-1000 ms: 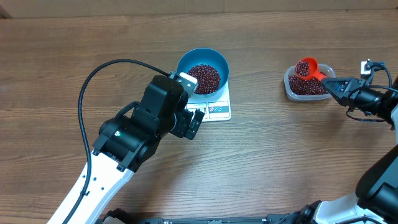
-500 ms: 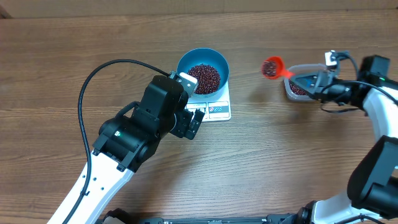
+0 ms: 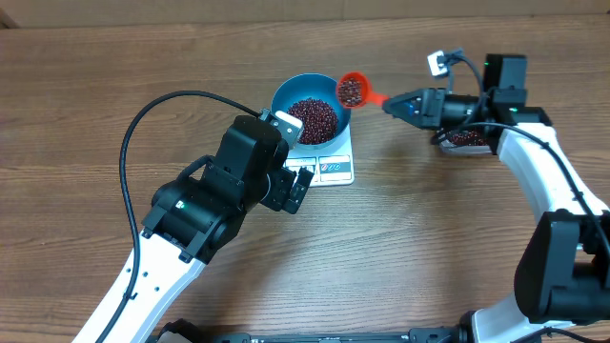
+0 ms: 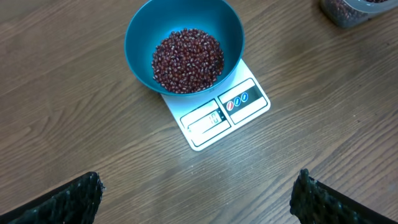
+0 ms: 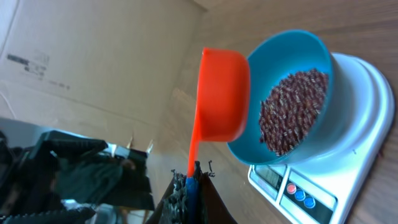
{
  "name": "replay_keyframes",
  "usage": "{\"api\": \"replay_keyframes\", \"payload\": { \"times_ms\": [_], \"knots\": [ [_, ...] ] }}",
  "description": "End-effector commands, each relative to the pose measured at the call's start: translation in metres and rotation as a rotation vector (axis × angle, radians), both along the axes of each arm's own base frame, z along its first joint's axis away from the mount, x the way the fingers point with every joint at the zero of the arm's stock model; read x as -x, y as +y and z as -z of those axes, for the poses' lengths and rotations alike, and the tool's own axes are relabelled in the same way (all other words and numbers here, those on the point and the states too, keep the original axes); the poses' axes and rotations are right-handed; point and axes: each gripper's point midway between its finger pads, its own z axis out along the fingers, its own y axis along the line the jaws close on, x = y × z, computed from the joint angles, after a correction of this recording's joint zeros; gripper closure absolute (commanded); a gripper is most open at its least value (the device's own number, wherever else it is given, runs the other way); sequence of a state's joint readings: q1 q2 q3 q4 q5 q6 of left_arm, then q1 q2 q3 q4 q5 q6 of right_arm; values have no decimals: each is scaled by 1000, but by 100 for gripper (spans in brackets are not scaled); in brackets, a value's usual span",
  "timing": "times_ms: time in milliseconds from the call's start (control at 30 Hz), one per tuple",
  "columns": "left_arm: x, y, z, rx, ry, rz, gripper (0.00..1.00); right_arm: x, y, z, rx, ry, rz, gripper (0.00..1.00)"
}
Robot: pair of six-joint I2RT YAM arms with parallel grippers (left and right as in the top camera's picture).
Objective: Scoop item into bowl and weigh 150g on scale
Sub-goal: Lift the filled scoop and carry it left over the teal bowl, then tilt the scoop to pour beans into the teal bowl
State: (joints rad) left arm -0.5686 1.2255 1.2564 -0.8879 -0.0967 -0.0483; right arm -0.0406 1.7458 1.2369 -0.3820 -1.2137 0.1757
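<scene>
Nearest: left fingers (image 4: 68,202) spread wide and holding nothing, hovering on the near side of the scale (image 4: 245,102), apart from its front edge.

The scale lies flat on the tabletop (image 4: 74,124). Its display (image 4: 205,118) is lit, but the digits are too small to read.

The bowl (image 4: 233,31) sits on the scale's far half, with beans (image 4: 188,59) mounded across its bottom.

Above the scale's far right corner, the orange scoop (image 3: 351,90) is level and loaded at the bowl's right rim, not yet tipped. The right fingers (image 3: 412,105) are clamped together on its handle (image 3: 376,97).

The clear tub (image 4: 329,14) stands well right of the scale, with beans left in it.

Judgement: filling is partly done. This load remains to be poured. The reading then needs checking against the target, with beans added or taken out as needed.
</scene>
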Motion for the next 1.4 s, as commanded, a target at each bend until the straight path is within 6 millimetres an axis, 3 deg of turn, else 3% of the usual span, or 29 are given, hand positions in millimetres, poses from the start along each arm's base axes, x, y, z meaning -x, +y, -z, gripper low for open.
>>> {"api": "replay_keyframes", "payload": {
  "times_ms": [0, 333, 667, 933, 1367],
  "knots": [
    [-2, -1, -5, 4, -12, 17, 0, -10, 16, -6, 26, -31, 8, 96],
    [-2, -2, -5, 4, -12, 17, 0, -31, 34, 17, 272, -223, 75, 96],
    [-2, -2, -5, 4, -12, 17, 0, -26, 50, 19, 405, -381, 24, 96],
    [-2, -2, -5, 4, -12, 17, 0, -21, 61, 13, 597, -549, 14, 96],
    [-2, -2, -5, 4, -12, 17, 0, -25, 67, 23, 952, -783, -32, 96]
  ]
}}
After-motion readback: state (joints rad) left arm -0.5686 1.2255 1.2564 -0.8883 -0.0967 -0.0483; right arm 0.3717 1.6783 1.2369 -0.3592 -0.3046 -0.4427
